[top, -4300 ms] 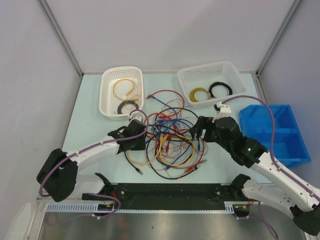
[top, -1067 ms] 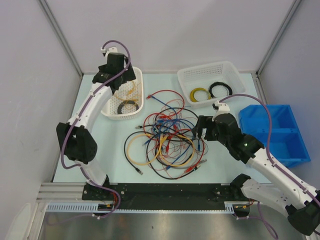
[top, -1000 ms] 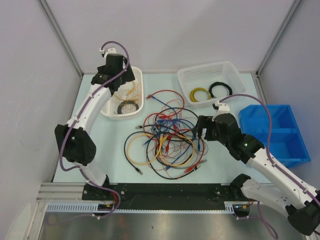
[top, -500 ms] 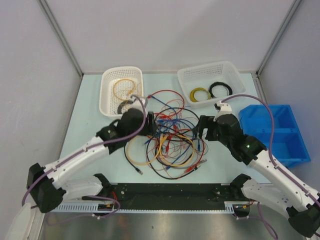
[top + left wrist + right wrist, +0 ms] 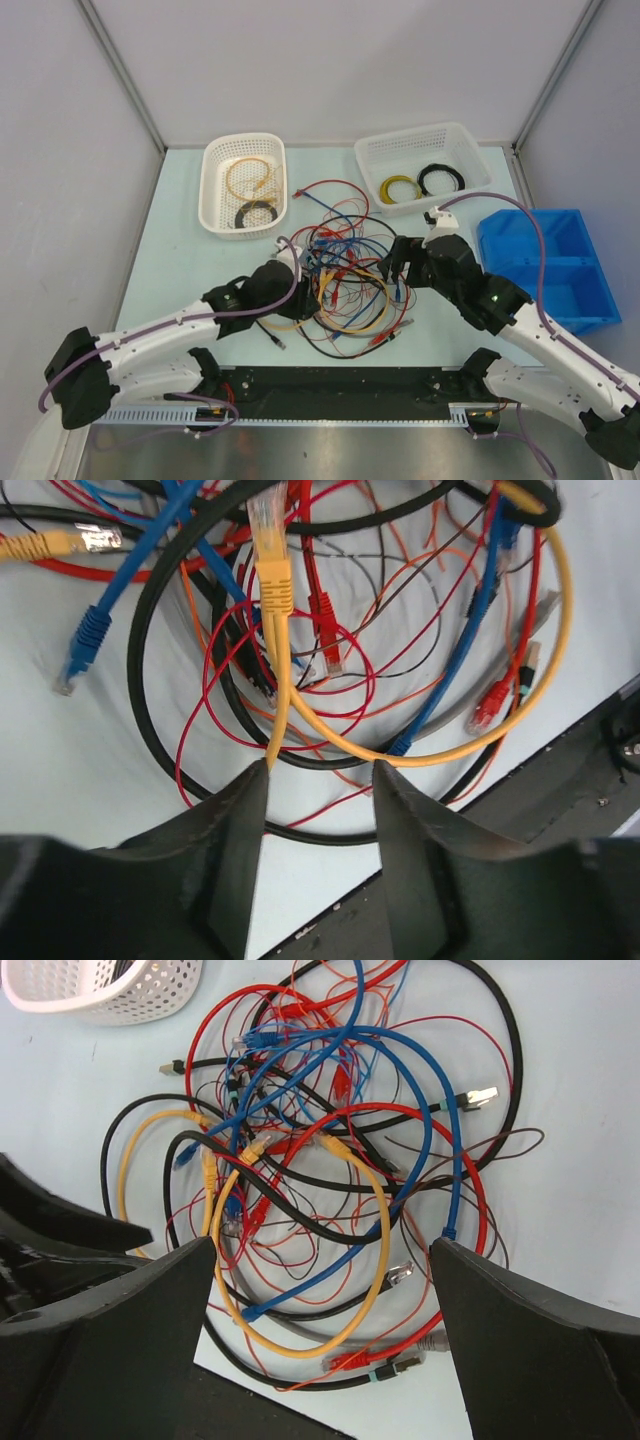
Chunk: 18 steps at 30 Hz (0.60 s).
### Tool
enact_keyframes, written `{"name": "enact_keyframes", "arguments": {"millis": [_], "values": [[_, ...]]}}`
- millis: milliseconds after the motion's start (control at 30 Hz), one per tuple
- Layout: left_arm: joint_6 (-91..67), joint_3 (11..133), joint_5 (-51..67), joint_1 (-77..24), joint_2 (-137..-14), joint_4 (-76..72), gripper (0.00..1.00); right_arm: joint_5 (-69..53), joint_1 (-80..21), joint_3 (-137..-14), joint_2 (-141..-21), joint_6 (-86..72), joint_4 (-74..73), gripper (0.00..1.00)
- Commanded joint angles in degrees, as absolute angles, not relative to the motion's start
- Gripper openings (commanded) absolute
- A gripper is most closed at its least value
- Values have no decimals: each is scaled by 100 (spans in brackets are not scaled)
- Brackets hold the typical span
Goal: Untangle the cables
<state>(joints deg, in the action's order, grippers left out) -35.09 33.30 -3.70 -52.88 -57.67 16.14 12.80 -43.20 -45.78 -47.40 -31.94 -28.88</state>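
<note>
Starting nearest the arm bases, the left claw (image 5: 320, 770) sits low over the near-left edge of the tangle of thin red, blue, yellow and black cables (image 5: 345, 285). The tangle lies loose on the pale worktop (image 5: 180, 260) between the two arms. The jaws stand at a middling gap and pinch nothing. A yellow patch cable (image 5: 277, 630) runs down into that gap, close against the left finger (image 5: 235, 840), and its plug lies just beyond on top of the tangle.

On the right side of the tangle the right claw (image 5: 322, 1245) hovers above the loops – jaws spread wide, holding nothing.

Beyond the tangle to the left is a white perforated plastic basket (image 5: 215, 190) with an orange coil and a black coil in it. Beyond it to the right, a second white basket (image 5: 372, 172) holds a yellow coil and a black one. A blue plastic bin (image 5: 565, 300) sits well to the right of the tangle, past the right arm.

These cables look light and limp, with smooth jackets likely to slide through a loose pinch. Their plugs and clips would probably snag on crossing loops. The best hold seems to be just behind a plug that lies on top – the yellow one here – drawn out slowly plug-first, while the other claw pins the rest of the tangle so it does not drag along.
</note>
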Motion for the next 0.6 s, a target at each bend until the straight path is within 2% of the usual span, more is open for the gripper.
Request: {"name": "enact_keyframes", "arguments": {"millis": [0, 100, 233, 267, 400, 567], "values": [[-3560, 3042, -105, -5326, -6283, 836, 58, 1564, -4508, -4614, -4781, -3384, -2795, 94], [-3586, 2962, -79, -5326, -6626, 555, 62, 1573, -4518, -4623, -4773, -3366, -2768, 94], [-3595, 2909, -403, -5326, -6899, 396, 59, 1617, -4526, -4623, -4764, -3358, -2821, 94], [-3603, 2909, -604, -5326, -6952, 422, 57, 1617, -4526, -4623, -4772, -3349, -2821, 94], [-3507, 3006, -686, -5326, -6735, 606, 31, 1617, -4535, -4623, -4729, -3349, -2839, 94], [-3305, 3374, -703, -5317, -5627, 1228, 21, 1679, -4526, -4614, -4781, -3340, -2874, 94]]}}
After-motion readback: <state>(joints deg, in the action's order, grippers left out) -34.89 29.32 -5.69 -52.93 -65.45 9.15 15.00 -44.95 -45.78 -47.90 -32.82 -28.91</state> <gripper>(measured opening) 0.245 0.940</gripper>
